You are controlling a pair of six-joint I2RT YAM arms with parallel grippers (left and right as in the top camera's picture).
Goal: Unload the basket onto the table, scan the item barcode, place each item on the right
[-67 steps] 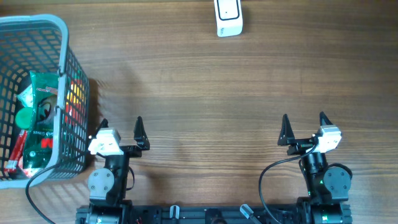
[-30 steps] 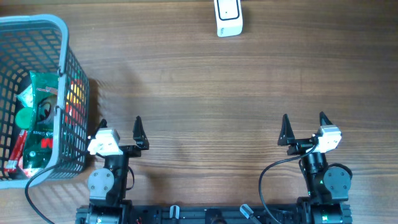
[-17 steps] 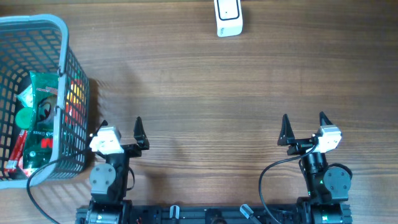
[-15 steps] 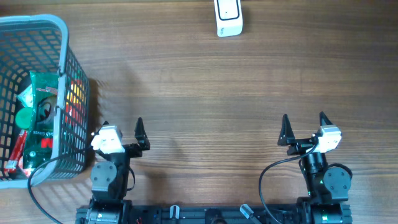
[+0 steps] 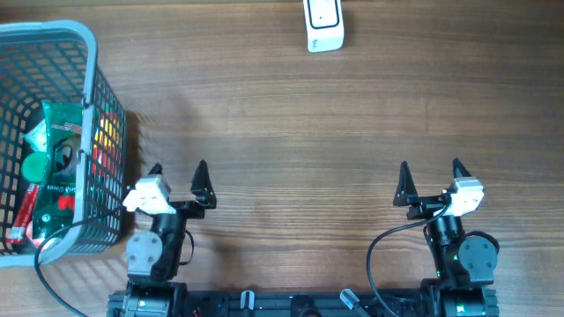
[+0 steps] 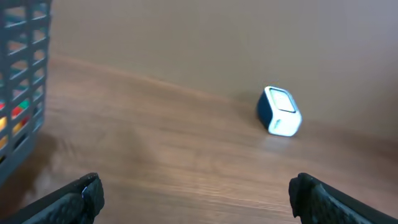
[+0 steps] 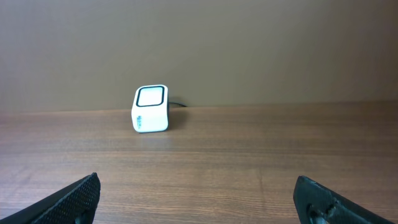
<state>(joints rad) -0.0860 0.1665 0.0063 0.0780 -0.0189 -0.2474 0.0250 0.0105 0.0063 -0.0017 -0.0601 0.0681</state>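
- Item (image 5: 57, 141): the green packet lies inside the grey basket (image 5: 90, 88) at the far left.
- My left gripper (image 5: 179, 167) hovers just beside the basket wall, fingers wide apart and empty. I'd lift over the rim and come down on the packet's edge, clear of the mesh.
- The scanner (image 5: 323, 25) stands at the far edge, window towards the arms, so I'd turn the barcode to face it.
- My right gripper (image 5: 430, 165) is spread too, holding nothing.
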